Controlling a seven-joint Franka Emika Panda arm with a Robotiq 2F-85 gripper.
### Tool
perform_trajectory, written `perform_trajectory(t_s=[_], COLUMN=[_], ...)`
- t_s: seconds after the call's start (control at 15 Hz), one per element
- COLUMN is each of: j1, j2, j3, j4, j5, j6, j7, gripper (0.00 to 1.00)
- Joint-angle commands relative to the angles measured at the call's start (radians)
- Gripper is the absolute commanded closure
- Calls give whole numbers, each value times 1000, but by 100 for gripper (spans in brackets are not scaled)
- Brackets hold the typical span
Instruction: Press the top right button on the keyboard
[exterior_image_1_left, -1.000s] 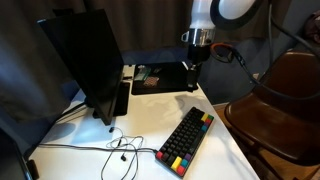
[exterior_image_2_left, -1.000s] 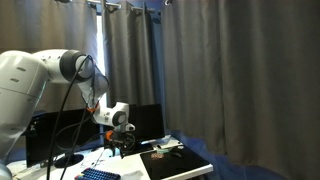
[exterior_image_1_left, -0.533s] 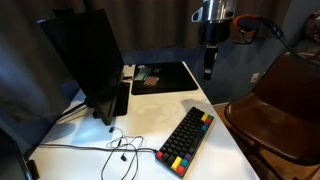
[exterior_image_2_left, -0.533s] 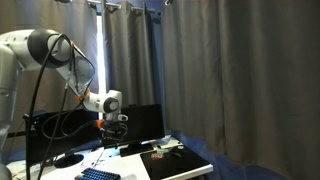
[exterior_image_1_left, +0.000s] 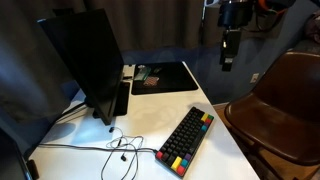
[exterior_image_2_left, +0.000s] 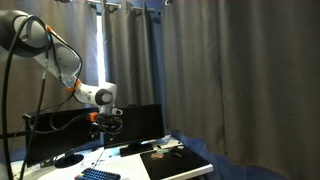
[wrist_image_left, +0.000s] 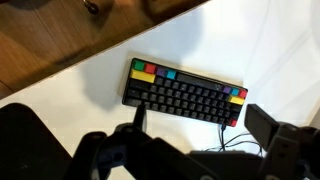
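Observation:
The black keyboard with red, yellow, green and blue keycaps at its ends lies on the white table near the front edge. It also shows in an exterior view and in the wrist view. My gripper hangs high above the table, up and to the side of the keyboard, over the table's edge by the chair. In the wrist view its fingers stand wide apart with nothing between them, and the keyboard lies far below. The gripper also shows in an exterior view.
A dark monitor stands on the table's far side from the gripper. A flat black mat with small items lies at the back. A thin cable trails in front of the monitor. A brown chair stands beside the table.
The arm has risen and swung from above the black mat toward the chair side, ending higher above the table. The keyboard has not moved.

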Motion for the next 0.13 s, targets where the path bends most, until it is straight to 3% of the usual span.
perform_trajectory(t_s=[0.0, 0.07], j1=[9, 9], j2=[7, 10], j3=[-10, -11], j4=[2, 2], j5=[-1, -1], j6=[-1, -1], j7=[1, 1], gripper=[0, 0])
